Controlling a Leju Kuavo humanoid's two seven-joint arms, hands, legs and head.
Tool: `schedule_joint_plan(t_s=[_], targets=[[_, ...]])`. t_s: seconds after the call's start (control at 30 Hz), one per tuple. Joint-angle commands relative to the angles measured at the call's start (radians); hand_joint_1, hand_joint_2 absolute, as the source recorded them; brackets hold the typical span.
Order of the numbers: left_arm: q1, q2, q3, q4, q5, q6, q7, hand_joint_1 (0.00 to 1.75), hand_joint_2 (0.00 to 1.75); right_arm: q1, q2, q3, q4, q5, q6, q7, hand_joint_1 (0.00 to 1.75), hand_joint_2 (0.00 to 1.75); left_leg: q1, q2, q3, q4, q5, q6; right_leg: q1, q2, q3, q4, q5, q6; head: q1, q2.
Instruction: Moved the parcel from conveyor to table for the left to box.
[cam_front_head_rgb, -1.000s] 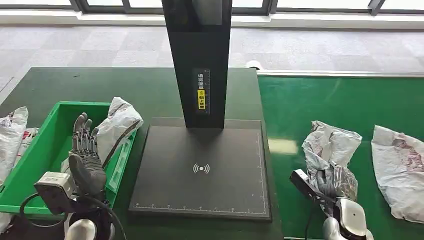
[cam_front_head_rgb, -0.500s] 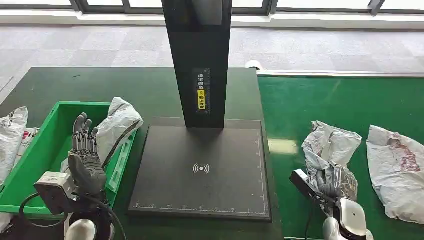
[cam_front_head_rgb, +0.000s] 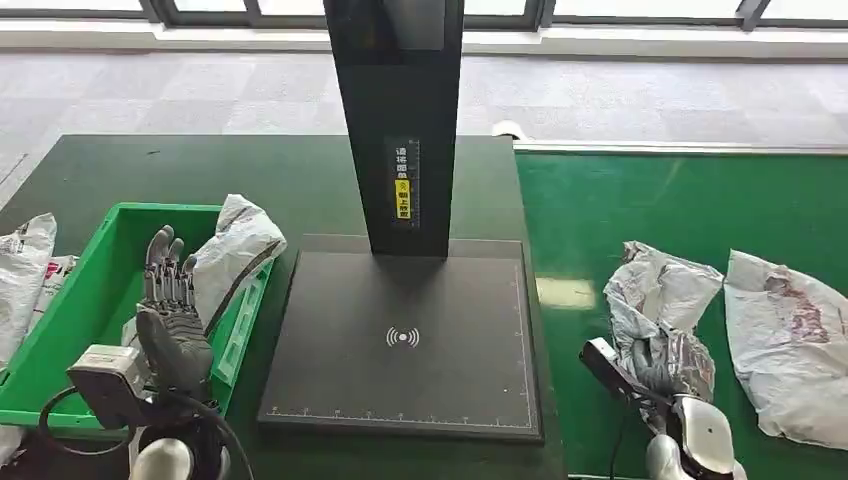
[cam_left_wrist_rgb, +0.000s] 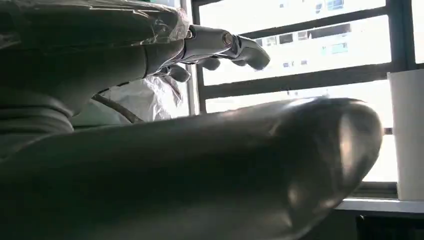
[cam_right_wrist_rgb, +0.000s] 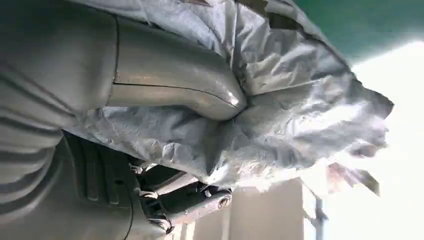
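My right hand is closed around the parcel, a crumpled grey-white bag lying on the green conveyor at about four o'clock in my head view. In the right wrist view my thumb presses into the wrinkled plastic of the parcel while darker fingers curl in against its other side. The parcel's long axis runs roughly from six toward twelve o'clock, away from my body, with its free, ragged end pointing toward twelve and slightly toward one. Its near end is hidden under my fingers, so I cannot tell how far it reaches into my palm.

A second parcel lies at three o'clock on the conveyor, just beside the first but apart from it; its right side is cut off by the picture edge.

My left hand is released, fingers straight and apart, palm empty, hovering over the green bin at eight o'clock on the dark worktop. A bagged parcel leans on the bin's right rim, near my fingertips. In the left wrist view my thumb blocks most of the scene, glare from the windows washes out the rest.

Between the bin and the conveyor sits the black scanner plate with its upright column.
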Motion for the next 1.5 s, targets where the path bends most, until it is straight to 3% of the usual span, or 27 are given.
schedule_joint_plan(t_s=[0.03, 0.17, 0.23, 0.43, 0.6, 1.07, 1.2, 1.27, 1.33, 1.5], targets=[[-0.019, 0.053, -0.046, 0.129, 0.049, 0.024, -0.071, 0.00, 0.00, -0.025, 0.003, 0.615, -0.345, -0.348, -0.288, -0.325, 1.75, 1.75, 0.000, 0.013, 0.001, -0.001, -0.001, -0.003, 0.000, 0.013, -0.006, 0.001, 0.002, -0.002, -0.001, 0.000], [-0.019, 0.055, -0.045, 0.120, 0.053, 0.025, -0.067, 0.00, 0.00, -0.016, -0.020, 0.598, -0.327, -0.391, -0.308, -0.360, 1.75, 1.75, 0.001, 0.008, 0.016, -0.004, 0.002, -0.005, 0.003, 0.008, -0.001, -0.004, 0.001, -0.002, -0.002, 0.000], [-0.019, 0.055, -0.045, 0.120, 0.053, 0.025, -0.067, 0.00, 0.00, -0.016, -0.020, 0.598, -0.327, -0.391, -0.308, -0.360, 1.75, 1.75, 0.001, 0.000, 0.014, -0.002, 0.003, -0.003, 0.003, 0.000, -0.001, -0.002, 0.000, -0.002, -0.002, 0.000], [-0.019, 0.055, -0.045, 0.120, 0.053, 0.025, -0.067, 0.00, 0.00, -0.016, -0.020, 0.598, -0.327, -0.391, -0.308, -0.360, 1.75, 1.75, 0.002, 0.004, 0.004, -0.002, 0.003, -0.004, 0.003, 0.003, -0.002, -0.003, 0.002, -0.002, -0.002, 0.000], [-0.019, 0.055, -0.045, 0.120, 0.053, 0.025, -0.067, 0.00, 0.00, -0.016, -0.020, 0.598, -0.327, -0.391, -0.308, -0.360, 1.75, 1.75, 0.002, 0.004, 0.013, -0.001, 0.002, -0.003, 0.003, 0.004, -0.001, -0.003, 0.002, -0.002, -0.002, 0.000], [0.005, 0.065, -0.051, 0.098, 0.055, 0.035, -0.061, 0.00, 0.00, -0.021, -0.031, 0.590, -0.289, -0.468, -0.291, -0.422, 1.75, 1.75, 0.002, 0.004, 0.005, 0.000, 0.002, -0.003, 0.003, 0.004, -0.002, -0.001, 0.001, -0.002, -0.002, 0.000], [-0.010, 0.066, -0.059, 0.115, 0.057, 0.030, -0.059, 0.00, 0.00, -0.045, -0.013, 0.584, -0.197, -0.494, -0.252, -0.421, 1.75, 1.75, 0.002, 0.004, 0.008, 0.000, 0.002, -0.003, 0.003, 0.004, -0.001, -0.002, 0.001, -0.002, -0.002, 0.000], [-0.037, 0.068, -0.072, 0.144, 0.060, 0.011, -0.053, 0.00, 0.00, -0.099, 0.015, 0.597, -0.071, -0.539, -0.172, -0.431, 1.75, 1.75, 0.002, 0.004, 0.008, -0.001, 0.002, -0.003, 0.003, 0.004, 0.000, -0.002, 0.002, -0.002, -0.002, 0.000], [-0.065, 0.063, -0.083, 0.173, 0.062, 0.006, -0.052, 0.00, 0.00, -0.159, 0.040, 0.626, 0.059, -0.540, -0.172, -0.453, 1.75, 1.75, 0.003, 0.006, 0.008, -0.001, 0.002, -0.003, 0.004, 0.006, 0.000, -0.003, 0.003, -0.002, -0.002, 0.000], [-0.076, 0.063, -0.092, 0.183, 0.066, 0.001, -0.050, 0.00, 0.00, -0.177, 0.049, 0.641, 0.104, -0.540, -0.179, -0.454, 1.75, 1.75, 0.003, 0.006, 0.004, -0.002, 0.004, -0.004, 0.003, 0.005, -0.001, -0.004, 0.004, -0.002, -0.002, 0.000]])
